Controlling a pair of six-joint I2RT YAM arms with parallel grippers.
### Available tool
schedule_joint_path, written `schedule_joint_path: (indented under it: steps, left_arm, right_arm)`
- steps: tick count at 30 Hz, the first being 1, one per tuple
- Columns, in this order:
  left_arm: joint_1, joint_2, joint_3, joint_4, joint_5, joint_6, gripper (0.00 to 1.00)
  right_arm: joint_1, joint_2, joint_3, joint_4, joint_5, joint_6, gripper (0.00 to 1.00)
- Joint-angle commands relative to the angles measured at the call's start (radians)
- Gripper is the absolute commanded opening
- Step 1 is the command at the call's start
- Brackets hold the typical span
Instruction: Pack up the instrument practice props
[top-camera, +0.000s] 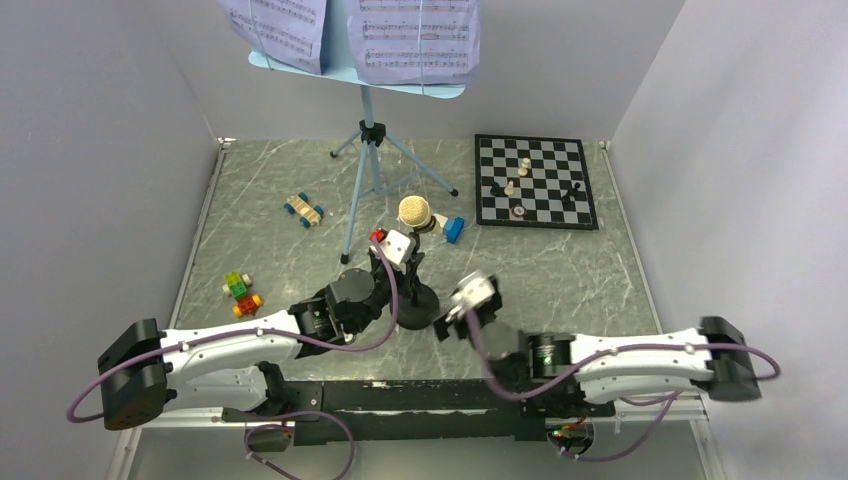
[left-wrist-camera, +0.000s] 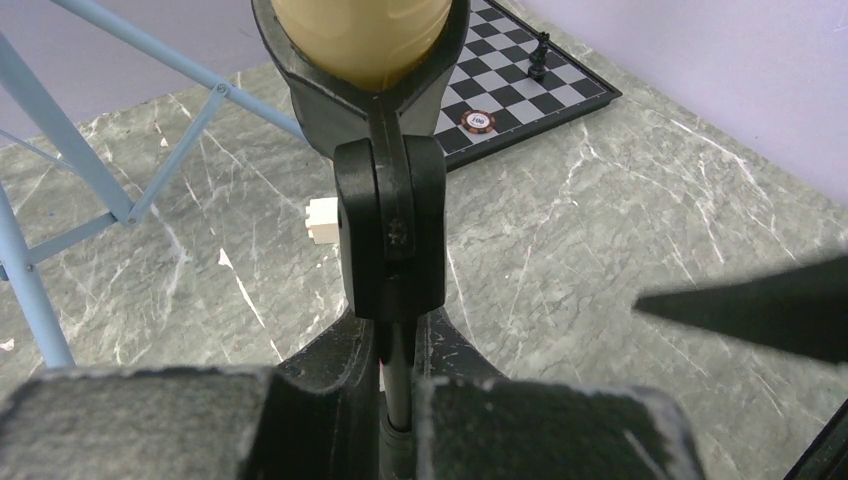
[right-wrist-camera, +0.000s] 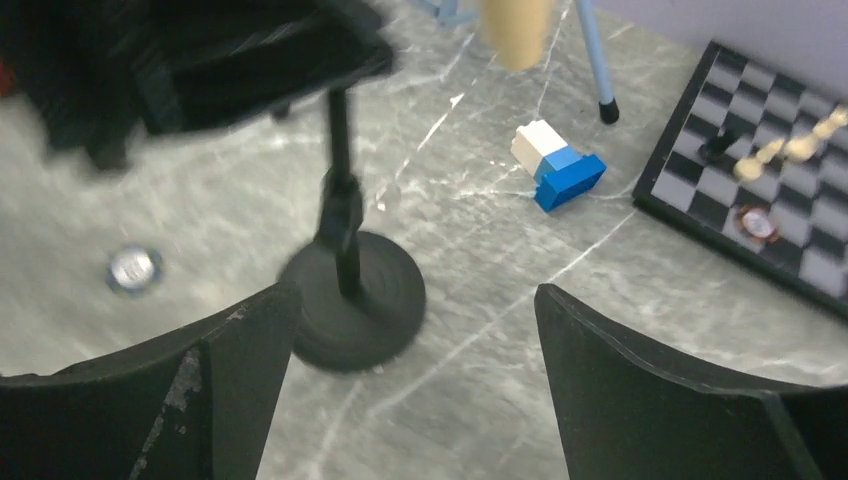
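A small round chip (left-wrist-camera: 479, 121) lies on the chessboard (top-camera: 535, 180), and the writing on it looks like "100". The lavender sheet-music pages (top-camera: 420, 35) show printed lines of notes, but any words are too small to read.

The black mic stand (right-wrist-camera: 355, 300) stands straight up near the middle of the surface, a little toward the near edge. Its round base sits flat and its thin pole goes up and down. At the top, a black clip holds the tan microphone (top-camera: 415, 212). The microphone's long body leans a bit, and its round head faces up.

The left arm's fingers (left-wrist-camera: 540, 430) are close together, clamped on the pole under the clip. The right arm's fingers (right-wrist-camera: 680, 400) are wide apart and hold nothing. They hang just beside the base, on its right.

The tall light-blue music stand (top-camera: 367, 110) stands upright at the middle of the far edge, with its tripod legs spread and the pages on its tray. The chessboard lies in the far right corner. A blue and white block (right-wrist-camera: 555, 165) lies between it and the mic stand. A toy car (top-camera: 304, 209) and some coloured blocks (top-camera: 241, 293) lie toward the left edge.
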Motion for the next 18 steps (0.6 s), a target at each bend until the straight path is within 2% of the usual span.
schedule_joint_path:
  steps: [1, 3, 6, 11, 18]
  left_arm:
    - [0.014, 0.014, 0.009, -0.064, -0.064, 0.052, 0.0]
    - [0.014, 0.012, 0.007, -0.059, -0.063, 0.047, 0.0]
    - [0.014, 0.01, 0.007, -0.049, -0.063, 0.044, 0.0]
    - [0.012, 0.006, 0.003, -0.029, -0.059, 0.026, 0.0]
    - [0.001, -0.013, -0.037, 0.039, -0.093, 0.032, 0.0]
  right_arm:
    - [-0.227, -0.198, 0.009, -0.175, -0.367, 0.424, 0.91]
    - [-0.352, -0.246, -0.003, -0.168, -0.522, 0.515, 0.91]
    - [-0.498, -0.231, 0.015, -0.162, -0.752, 0.626, 0.91]
    - [-0.625, -0.121, 0.018, -0.08, -0.978, 0.811, 0.88]
    - [-0.762, 0.011, -0.053, 0.155, -1.259, 1.052, 0.88]
